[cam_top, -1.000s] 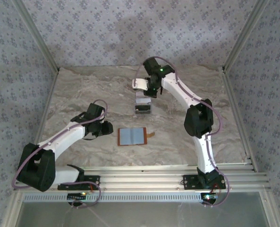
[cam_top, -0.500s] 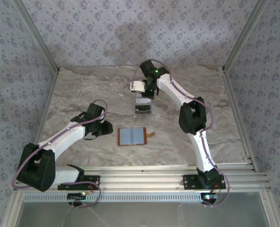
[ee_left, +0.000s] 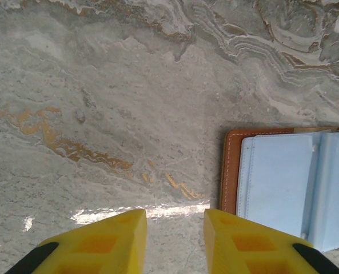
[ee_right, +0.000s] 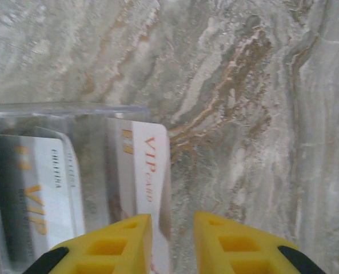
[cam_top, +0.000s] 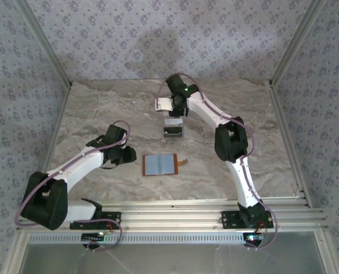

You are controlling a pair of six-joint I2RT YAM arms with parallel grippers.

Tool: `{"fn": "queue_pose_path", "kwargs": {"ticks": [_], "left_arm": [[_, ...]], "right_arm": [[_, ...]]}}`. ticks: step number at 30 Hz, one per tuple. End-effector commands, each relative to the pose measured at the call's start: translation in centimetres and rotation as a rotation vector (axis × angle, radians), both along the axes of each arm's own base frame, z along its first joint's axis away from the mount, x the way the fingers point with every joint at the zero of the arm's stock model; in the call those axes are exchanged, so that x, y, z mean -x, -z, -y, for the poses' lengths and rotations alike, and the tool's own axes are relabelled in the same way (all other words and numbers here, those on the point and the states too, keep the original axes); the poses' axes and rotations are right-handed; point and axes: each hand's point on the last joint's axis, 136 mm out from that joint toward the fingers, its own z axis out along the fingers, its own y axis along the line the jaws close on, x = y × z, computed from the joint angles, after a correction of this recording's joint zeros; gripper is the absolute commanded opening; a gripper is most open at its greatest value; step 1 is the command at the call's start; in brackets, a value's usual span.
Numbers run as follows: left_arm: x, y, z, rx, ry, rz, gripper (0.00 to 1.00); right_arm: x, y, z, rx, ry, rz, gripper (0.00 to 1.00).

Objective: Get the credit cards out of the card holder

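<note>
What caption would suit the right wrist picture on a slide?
Right claw, jaws apart, poised by a white VIP card in a clear plastic stand on a marble table.

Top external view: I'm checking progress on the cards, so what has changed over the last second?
The right gripper swung left, on the far side of the clear stand; its jaws are apart beside a white card. The left gripper, the card holder and the stand stayed put.
</note>
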Motion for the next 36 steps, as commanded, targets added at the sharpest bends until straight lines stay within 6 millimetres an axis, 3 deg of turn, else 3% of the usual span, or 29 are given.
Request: {"fn": "queue_pose_path", "kwargs": {"ticks": [1, 6, 10, 14, 17, 20, 23, 25, 27, 30, 36], "left_arm": [[-0.4, -0.5, -0.1, -0.011, -0.002, 0.003, 0.32], [-0.8, -0.9, -0.3, -0.023, 0.004, 0.019, 0.33], [-1.4, -1.4, -0.3, -0.026, 0.009, 0.034, 0.33], [-2.2, -1.8, -0.1, -0.024, 0.031, 0.059, 0.35], [-3.3, -2.4, -0.4, -0.050, 0.038, 0.104, 0.45], [-4.8, -3.0, -1.6, -0.100, 0.011, 0.159, 0.55], [-6.4, -3.7, -3.3, -0.176, -0.035, 0.212, 0.64], [-7.4, -4.1, -4.9, -0.251, -0.075, 0.248, 0.74], [-8.2, -4.6, -6.2, -0.308, -0.107, 0.282, 0.98], [-9.4, -5.6, -8.0, -0.365, -0.150, 0.356, 1.00], [-10.3, -7.1, -14.6, -0.575, -0.305, 0.540, 0.99]], "right_arm": [[-1.5, -4.3, -0.1, 0.035, -0.044, 0.201, 0.28], [-1.7, -7.0, 0.4, -0.004, 0.021, 0.275, 0.28], [-0.4, -8.9, 0.8, -0.094, 0.109, 0.264, 0.31], [1.3, -9.2, 1.8, -0.185, 0.227, 0.219, 0.34], [2.8, -8.7, 3.2, -0.248, 0.335, 0.193, 0.39], [4.0, -7.7, 5.6, -0.287, 0.463, 0.181, 0.47], [5.0, -6.0, 9.0, -0.297, 0.604, 0.180, 0.65], [5.9, -4.5, 11.4, -0.306, 0.696, 0.190, 1.00], [6.8, -2.5, 13.9, -0.310, 0.786, 0.179, 1.00], [7.6, -0.4, 17.8, -0.333, 0.929, 0.209, 1.00], [9.1, 1.8, 23.9, -0.419, 1.126, 0.336, 1.00]]}}
